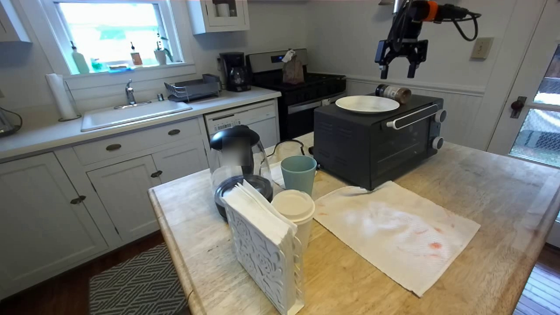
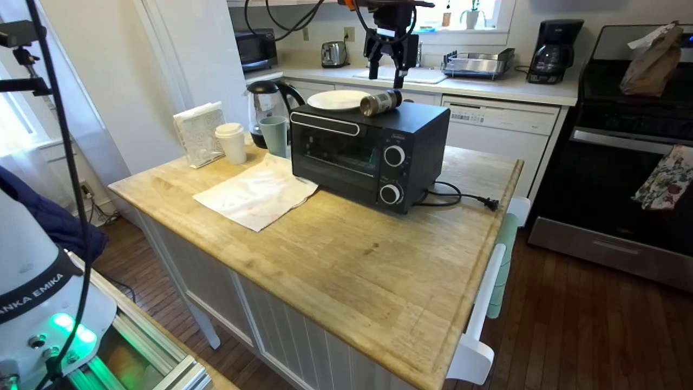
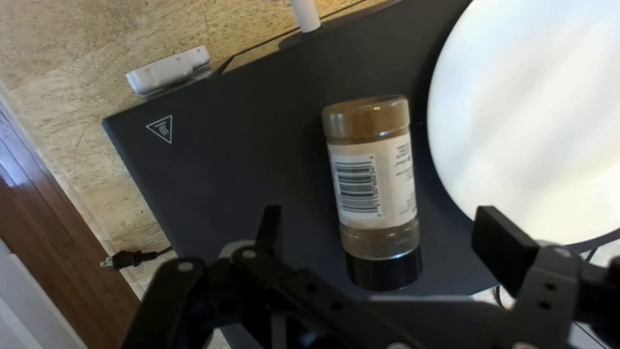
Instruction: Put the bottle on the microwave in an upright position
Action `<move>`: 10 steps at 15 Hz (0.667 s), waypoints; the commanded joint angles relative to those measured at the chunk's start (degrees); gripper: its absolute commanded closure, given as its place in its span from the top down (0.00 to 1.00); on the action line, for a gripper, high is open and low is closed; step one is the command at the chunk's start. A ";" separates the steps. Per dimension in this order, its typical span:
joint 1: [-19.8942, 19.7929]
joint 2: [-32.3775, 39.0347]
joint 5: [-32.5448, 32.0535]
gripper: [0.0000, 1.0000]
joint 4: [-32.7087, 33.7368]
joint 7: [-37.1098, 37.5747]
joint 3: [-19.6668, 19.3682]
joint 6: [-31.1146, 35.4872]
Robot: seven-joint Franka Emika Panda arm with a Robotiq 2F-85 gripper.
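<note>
Atop the microwave [image 2: 338, 154], a brown bottle [image 3: 373, 189], black-capped and pale-labelled, lies sideways beneath the spread pincer [image 1: 397, 72].

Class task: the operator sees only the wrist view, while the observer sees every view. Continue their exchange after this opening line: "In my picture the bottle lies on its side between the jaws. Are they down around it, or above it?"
Observer: Above it. In an exterior view the jaws hang open over the bottle, with space between.
Operator: My picture cuts off the plate. Does anything stand on the table past that end of the microwave?
Observer: Yes, a green cup stands beside it, seen in both exterior views.
Operator: And on the table at the microwave's front?
Observer: A white towel lies by the front corner away from the dials.
</note>
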 commanded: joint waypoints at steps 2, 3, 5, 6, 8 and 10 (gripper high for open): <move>-2.18 4.01 0.41 1.00 4.93 0.48 1.66 -0.84; -2.31 4.39 0.37 1.00 5.35 0.49 1.72 -0.90; -2.54 5.06 0.39 1.00 5.92 0.65 1.90 -0.83; -2.66 5.38 0.39 1.00 6.29 0.68 1.95 -0.93; -2.88 5.96 0.53 1.00 6.94 0.47 2.28 -1.29; -2.93 6.44 0.50 1.00 7.20 0.68 2.52 -1.12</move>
